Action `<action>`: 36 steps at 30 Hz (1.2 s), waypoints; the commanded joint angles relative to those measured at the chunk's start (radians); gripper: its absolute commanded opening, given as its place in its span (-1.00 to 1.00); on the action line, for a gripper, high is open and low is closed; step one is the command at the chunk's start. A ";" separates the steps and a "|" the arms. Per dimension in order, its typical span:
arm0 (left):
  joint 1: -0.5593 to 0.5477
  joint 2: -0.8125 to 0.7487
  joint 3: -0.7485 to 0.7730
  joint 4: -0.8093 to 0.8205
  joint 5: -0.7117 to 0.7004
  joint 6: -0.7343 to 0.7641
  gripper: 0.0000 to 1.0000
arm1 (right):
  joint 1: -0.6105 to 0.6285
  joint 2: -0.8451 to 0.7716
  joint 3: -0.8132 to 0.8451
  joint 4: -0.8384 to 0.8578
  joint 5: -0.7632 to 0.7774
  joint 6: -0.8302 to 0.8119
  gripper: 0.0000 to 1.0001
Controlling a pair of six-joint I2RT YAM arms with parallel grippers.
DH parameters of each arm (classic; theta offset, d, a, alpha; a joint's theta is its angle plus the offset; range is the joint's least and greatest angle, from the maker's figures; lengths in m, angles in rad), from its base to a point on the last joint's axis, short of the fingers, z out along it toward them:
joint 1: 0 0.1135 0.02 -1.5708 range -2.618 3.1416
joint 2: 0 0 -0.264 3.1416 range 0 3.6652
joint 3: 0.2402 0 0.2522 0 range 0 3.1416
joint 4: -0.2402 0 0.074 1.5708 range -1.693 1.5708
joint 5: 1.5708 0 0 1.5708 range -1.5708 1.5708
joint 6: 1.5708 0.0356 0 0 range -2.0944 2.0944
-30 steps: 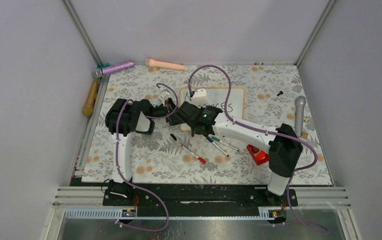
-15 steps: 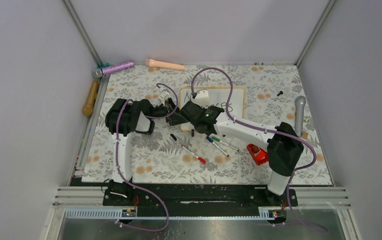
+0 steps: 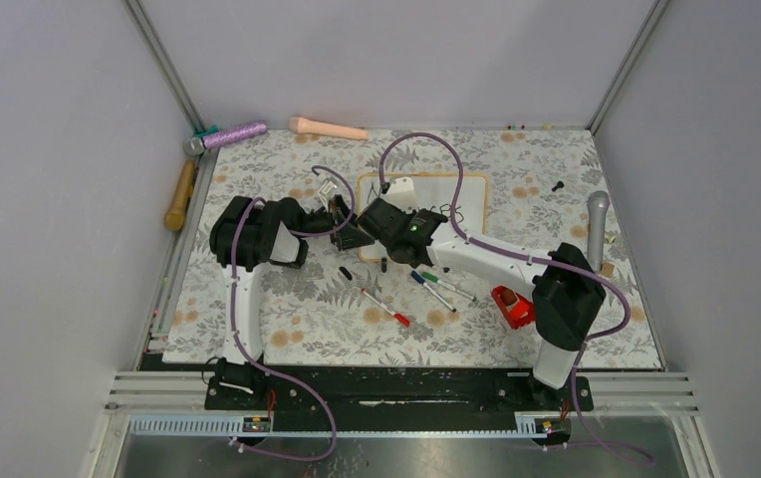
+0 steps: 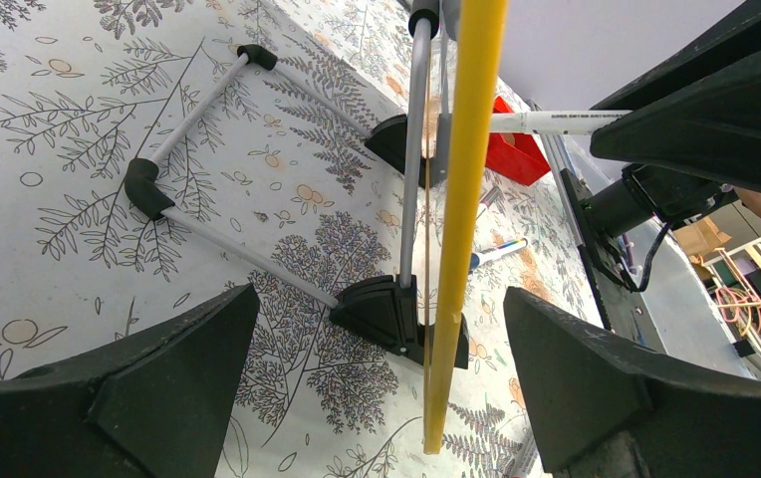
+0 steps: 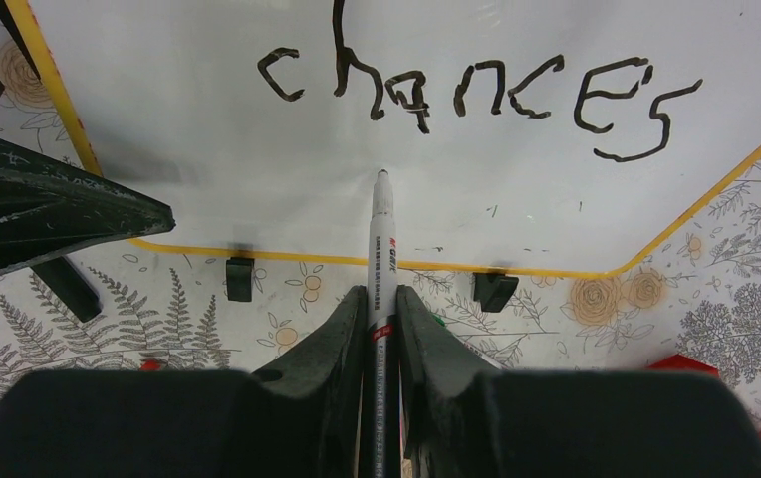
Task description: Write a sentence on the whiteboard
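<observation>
Whiteboard (image 4: 464,199) stands between left gripper (image 4: 379,299) jaws, seemingly untouched.

The whiteboard (image 5: 207,129) has a smooth, glossy white face in a thin yellowish, wood-look frame (image 5: 556,271), with matt black plastic feet (image 5: 240,279) at its six o'clock edge, while the marker (image 5: 380,259) is smooth white plastic and the table cover (image 4: 58,139) a matt floral print.
</observation>
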 commanded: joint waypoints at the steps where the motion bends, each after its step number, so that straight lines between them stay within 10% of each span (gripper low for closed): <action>1: -0.002 0.023 -0.006 -0.031 0.001 -0.009 0.98 | -0.011 -0.040 -0.006 0.033 0.012 -0.018 -1.00; 36: -0.002 0.022 -0.006 -0.032 0.000 -0.007 0.98 | -0.043 -0.015 0.002 0.069 -0.044 -0.057 -1.00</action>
